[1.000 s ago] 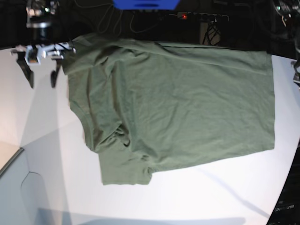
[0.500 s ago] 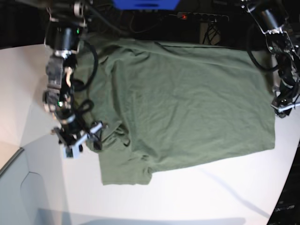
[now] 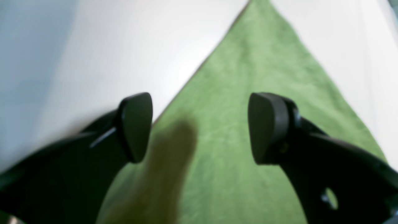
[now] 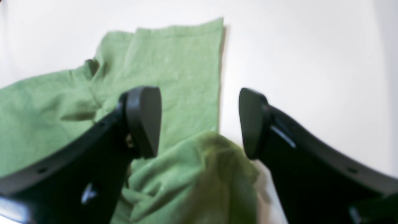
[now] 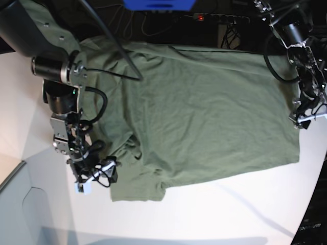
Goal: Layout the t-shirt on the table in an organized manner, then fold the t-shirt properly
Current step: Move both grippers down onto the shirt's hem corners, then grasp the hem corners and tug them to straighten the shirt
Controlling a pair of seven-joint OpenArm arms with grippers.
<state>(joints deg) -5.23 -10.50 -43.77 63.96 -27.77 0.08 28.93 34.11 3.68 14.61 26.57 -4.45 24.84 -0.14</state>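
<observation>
The olive-green t-shirt (image 5: 204,112) lies spread across the white table (image 5: 204,214), rumpled around its left sleeve. My right gripper (image 5: 97,177) is at that front-left sleeve. In the right wrist view it (image 4: 199,123) is open, with a bunched fold of shirt (image 4: 202,174) low between its fingers and the flat sleeve (image 4: 174,68) ahead. My left gripper (image 5: 305,118) is at the shirt's right edge. The left wrist view shows it (image 3: 200,127) open over a pointed corner of cloth (image 3: 255,77), with a blurred shadow on the cloth close to the left finger (image 3: 135,126).
A black power strip with a red light (image 5: 219,18), cables and a blue object (image 5: 158,4) lie beyond the table's far edge. A grey panel (image 5: 15,204) borders the table at front left. Dark equipment (image 5: 314,219) stands at the lower right.
My right arm came from the far left corner down the shirt's left side to the front sleeve. My left arm came into view at the shirt's right edge.
</observation>
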